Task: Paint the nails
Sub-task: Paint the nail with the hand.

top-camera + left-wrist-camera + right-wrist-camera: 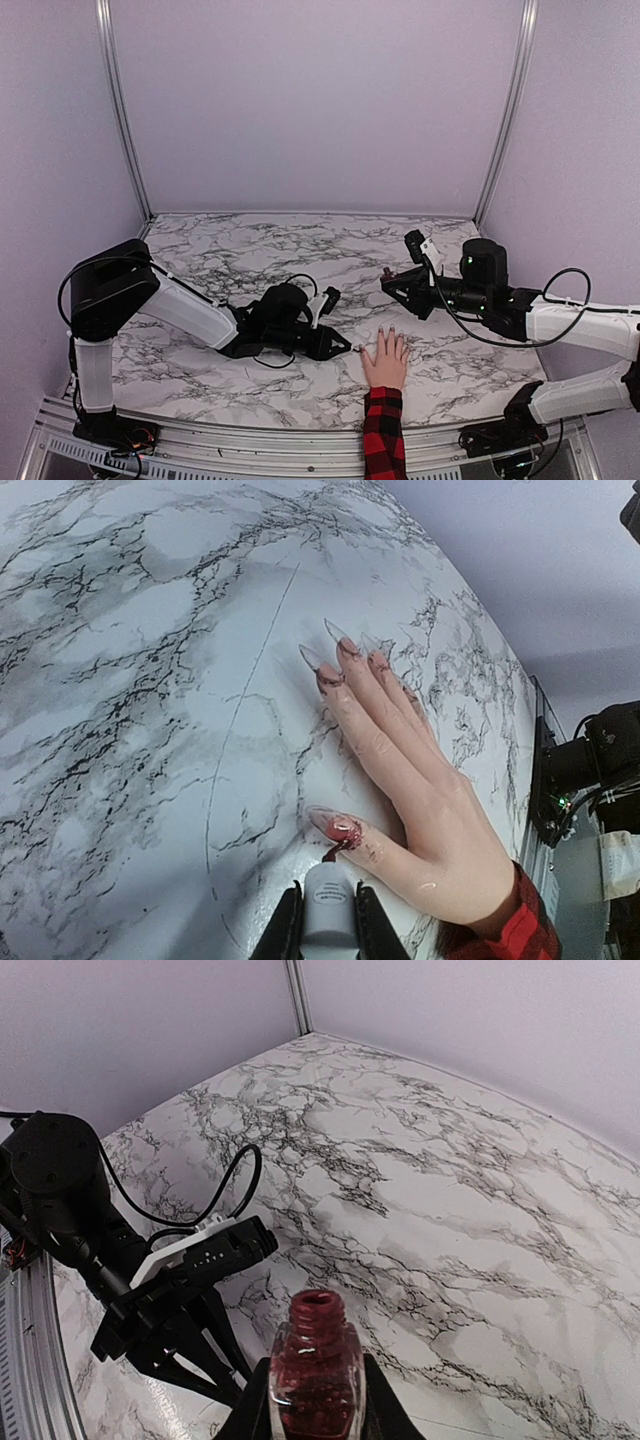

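A pale hand [385, 362] in a red-and-black plaid sleeve [383, 435] lies flat on the marble table. Its long pointed nails [336, 632] are mostly clear. The thumb nail [338, 827] is smeared with red polish that spills onto the skin. My left gripper [328, 905] is shut on a white brush cap [330, 920], and the red brush tip [336, 851] touches the base of the thumb nail. My right gripper [317, 1405] is shut on an open bottle of red nail polish [317, 1370], held upright above the table, right of and beyond the hand [392, 284].
The marble tabletop [270, 250] is ringed by lilac walls with metal corner posts [120, 110]. My left arm [150, 1270] with its cable stretches low across the table towards the hand. A metal rail [250, 440] runs along the near edge.
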